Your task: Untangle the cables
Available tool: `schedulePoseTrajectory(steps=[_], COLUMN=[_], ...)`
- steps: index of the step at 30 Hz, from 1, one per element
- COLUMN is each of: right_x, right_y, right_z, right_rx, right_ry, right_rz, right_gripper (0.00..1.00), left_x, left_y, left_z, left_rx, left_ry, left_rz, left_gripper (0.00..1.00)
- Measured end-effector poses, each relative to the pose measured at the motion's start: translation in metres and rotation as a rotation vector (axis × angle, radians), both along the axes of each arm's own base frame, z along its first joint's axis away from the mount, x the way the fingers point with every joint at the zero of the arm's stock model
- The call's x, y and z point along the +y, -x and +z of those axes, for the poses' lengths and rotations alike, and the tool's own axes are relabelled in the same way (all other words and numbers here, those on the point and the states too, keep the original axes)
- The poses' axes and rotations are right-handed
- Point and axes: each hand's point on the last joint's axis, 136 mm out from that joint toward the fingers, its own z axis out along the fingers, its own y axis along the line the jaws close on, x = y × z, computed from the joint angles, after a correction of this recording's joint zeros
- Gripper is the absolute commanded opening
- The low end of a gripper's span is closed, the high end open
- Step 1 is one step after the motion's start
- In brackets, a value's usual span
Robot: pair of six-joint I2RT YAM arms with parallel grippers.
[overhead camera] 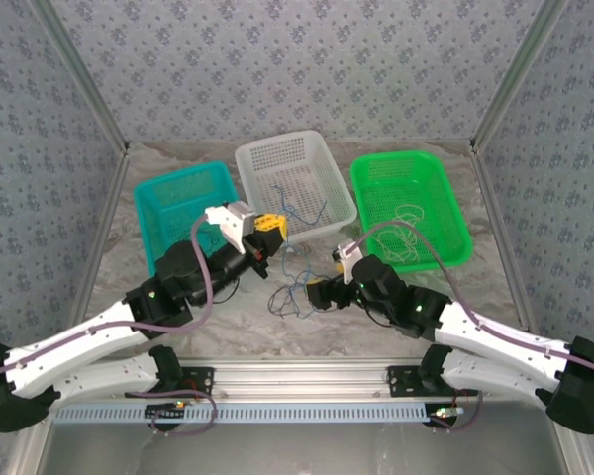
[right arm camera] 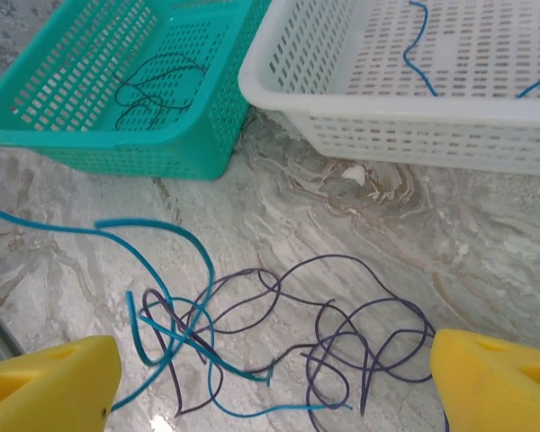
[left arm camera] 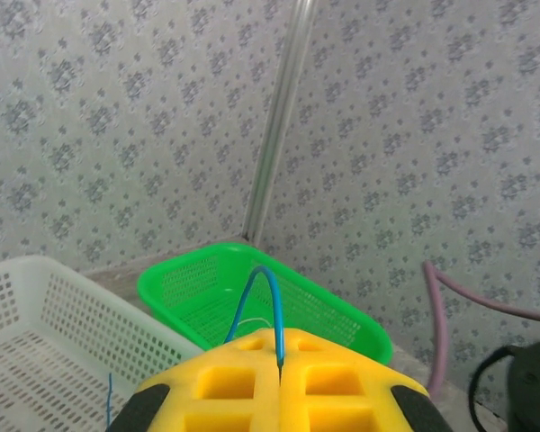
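Observation:
A tangle of blue cables and dark cables lies on the marble table, seen from above as a small cable heap between the arms. My right gripper hovers just over the heap with its yellow fingers spread wide and nothing between them; from above the right gripper sits at the heap's right side. My left gripper is raised near the white basket and shut on a blue cable that loops out of its tips. From above, the left gripper has that strand trailing down toward the heap.
Three baskets stand at the back: a teal basket holding dark cables, a white basket holding blue cables, and a green basket holding white cables. Patterned walls enclose the table.

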Motion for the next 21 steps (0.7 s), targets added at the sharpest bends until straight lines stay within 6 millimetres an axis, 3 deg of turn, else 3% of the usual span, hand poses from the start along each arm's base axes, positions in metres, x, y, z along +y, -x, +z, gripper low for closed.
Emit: schedulePoseTrajectory(steps=[8, 14, 17, 21], right_x=[-0.033, -0.054, -0.048, -0.020], right_y=[-0.008, -0.004, 0.001, 0.009], right_z=[0.017, 0.042, 0.046, 0.044], right_rx=[-0.113, -0.197, -0.221, -0.238], right_ry=[0.057, 0.074, 0.077, 0.077], right_rz=[-0.166, -0.231, -0.194, -0.093], right_gripper=[0.83, 0.80, 0.80, 0.83], left_x=[0.008, 0.013, 0.013, 0.011], left_y=[-0.020, -0.033, -0.036, -0.037], left_z=[-0.004, -0.010, -0.014, -0.017], left_rx=[0.065, 0.111, 0.130, 0.147], left_ry=[-0.007, -0.011, -0.018, -0.019], left_rz=[0.104, 0.159, 0.166, 0.167], left_gripper=[0.01, 0.00, 0.00, 0.00])
